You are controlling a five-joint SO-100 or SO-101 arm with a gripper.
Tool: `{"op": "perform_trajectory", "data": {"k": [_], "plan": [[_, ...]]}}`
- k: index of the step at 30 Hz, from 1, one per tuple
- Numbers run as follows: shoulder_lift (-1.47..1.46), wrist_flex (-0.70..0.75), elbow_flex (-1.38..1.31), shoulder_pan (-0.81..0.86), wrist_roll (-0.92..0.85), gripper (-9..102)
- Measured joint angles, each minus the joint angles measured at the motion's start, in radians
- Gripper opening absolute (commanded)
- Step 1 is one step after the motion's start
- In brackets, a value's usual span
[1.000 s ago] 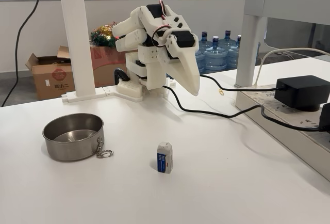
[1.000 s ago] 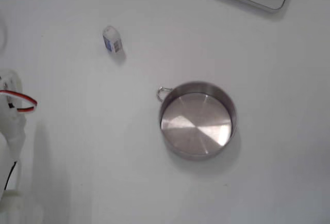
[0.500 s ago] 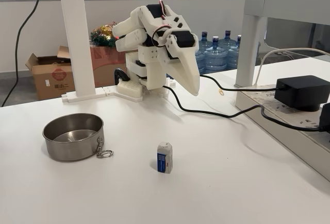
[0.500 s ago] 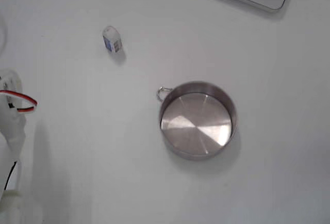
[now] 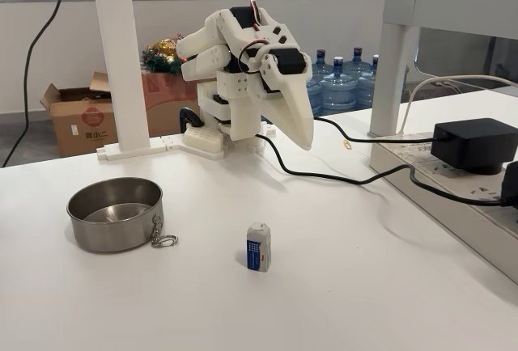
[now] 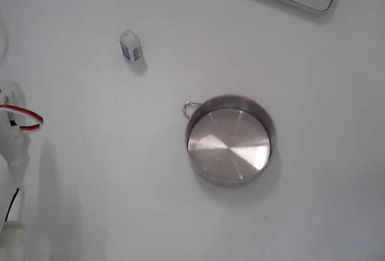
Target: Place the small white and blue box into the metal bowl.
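My gripper point(image 5: 303, 139), fingers together and holding nothing, hangs folded near my base, well apart from the small white and blue box point(image 5: 258, 247) standing upright on the tabletop point(image 5: 364, 286) ahead and below, right of the metal bowl point(image 5: 115, 214).

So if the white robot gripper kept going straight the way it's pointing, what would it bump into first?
Probably the bare white table. The white plastic gripper points down, well behind the small white and blue box and right of the round metal bowl in this fixed view. Depth is hard to judge.
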Motion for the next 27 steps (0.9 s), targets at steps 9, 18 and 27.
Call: {"op": "perform_trajectory", "data": {"k": [9,18,27], "plan": [[0.000,0.000,0.000,0.000,0.000,-5],[0.000,0.000,0.000,0.000,0.000,-5],[-0.374,-0.247,-0.078,0.069,0.005,-5]]}}
